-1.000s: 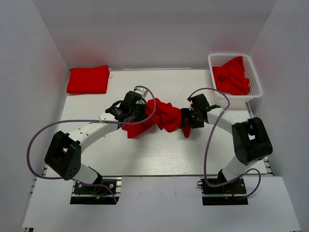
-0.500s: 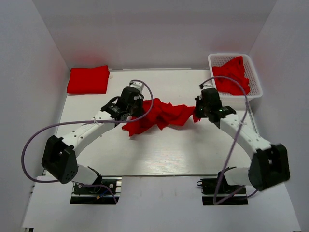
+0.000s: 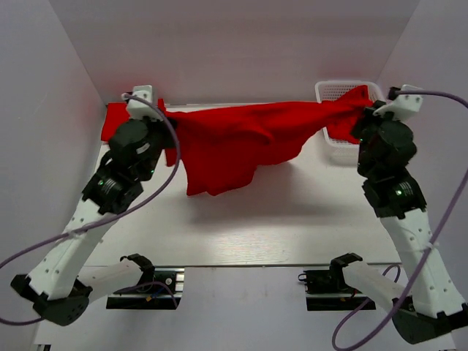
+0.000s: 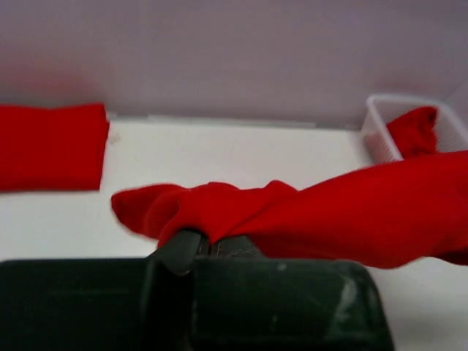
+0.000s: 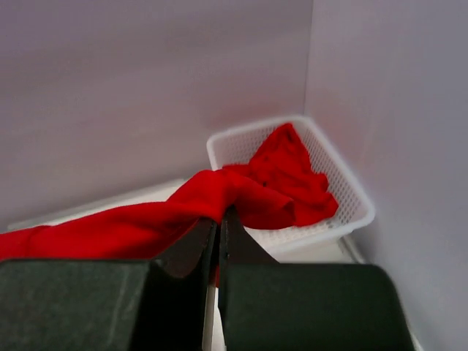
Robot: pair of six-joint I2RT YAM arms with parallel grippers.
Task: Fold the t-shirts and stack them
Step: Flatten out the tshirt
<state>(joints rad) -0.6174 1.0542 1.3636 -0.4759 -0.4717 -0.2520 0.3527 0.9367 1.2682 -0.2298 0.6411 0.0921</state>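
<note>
T-shirt [image 3: 234, 139] is hanging spread between left hand [image 4: 208, 245] and right hand [image 5: 219, 223], both clamping its edge, apparently readying a fold.

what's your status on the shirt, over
Left jaws, right jaws: shut on one soft bright red cloth t-shirt, stretched between them over the table. White plastic mesh basket near right jaws.

shirt [image 3: 234, 139]: spread left-to-right above counter [image 3: 241, 227], right end over basket [image 3: 333, 91] | folded shirt [image 4: 47, 146]: on counter, far-left corner | basket: on counter, far-right corner | more shirts [image 5: 289, 175]: in basket
</note>
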